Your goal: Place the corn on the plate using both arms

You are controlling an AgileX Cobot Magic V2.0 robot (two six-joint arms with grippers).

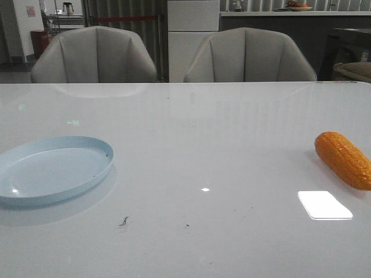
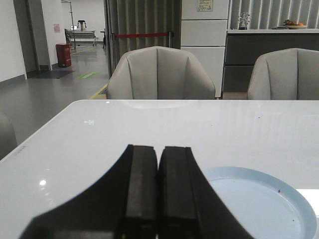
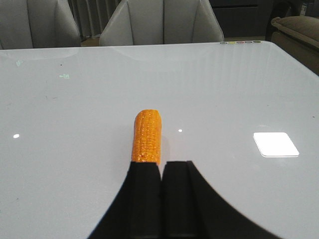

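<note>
The orange corn [image 1: 344,158] lies on the white table at the far right edge of the front view. The pale blue plate [image 1: 52,169] rests at the near left with nothing on it. Neither arm shows in the front view. In the right wrist view my right gripper [image 3: 162,164] is shut with nothing in it, and the corn [image 3: 147,135] lies on the table just beyond its fingertips, partly hidden behind them. In the left wrist view my left gripper [image 2: 159,149] is shut and empty, with the plate [image 2: 259,204] beside it on the table.
Two grey chairs [image 1: 95,56] [image 1: 249,57] stand behind the table's far edge. A bright window reflection [image 1: 324,205] lies on the tabletop near the corn. Small dark specks [image 1: 124,220] mark the near part of the table.
</note>
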